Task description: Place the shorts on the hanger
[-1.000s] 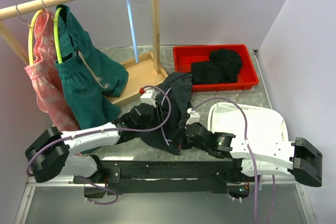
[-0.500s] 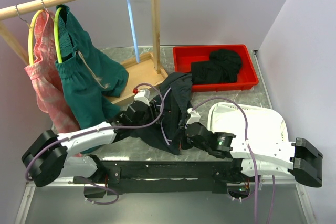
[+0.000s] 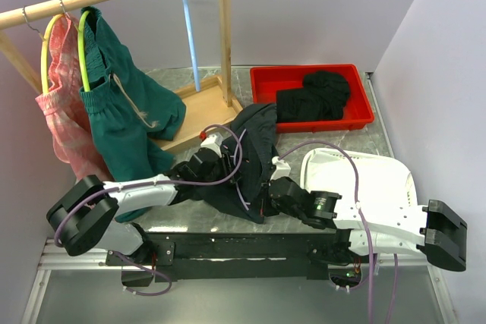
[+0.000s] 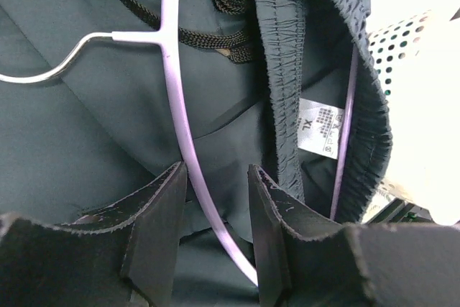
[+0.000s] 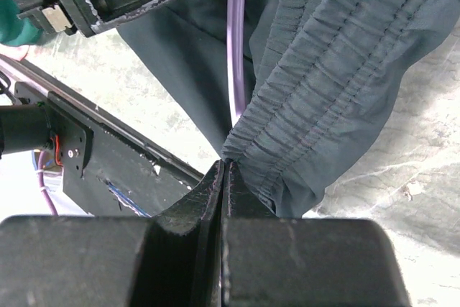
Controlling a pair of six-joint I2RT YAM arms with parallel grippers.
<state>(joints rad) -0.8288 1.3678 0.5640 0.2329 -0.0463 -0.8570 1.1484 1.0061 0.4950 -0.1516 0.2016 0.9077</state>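
my left gripper [image 4: 215, 172] stands partly open, the lavender hanger [image 4: 176, 98] passing between its fingers unclamped, over the shorts [image 4: 100, 134]. my right gripper [image 5: 223, 170] is pinched fully closed on the shorts' elastic waistband. the shorts lie bunched between both arms, near the red tray [image 3: 288, 71]

On the hanger [image 4: 176, 106], the hook runs off at nine o'clock; the far arm runs uncovered off the top of the view.
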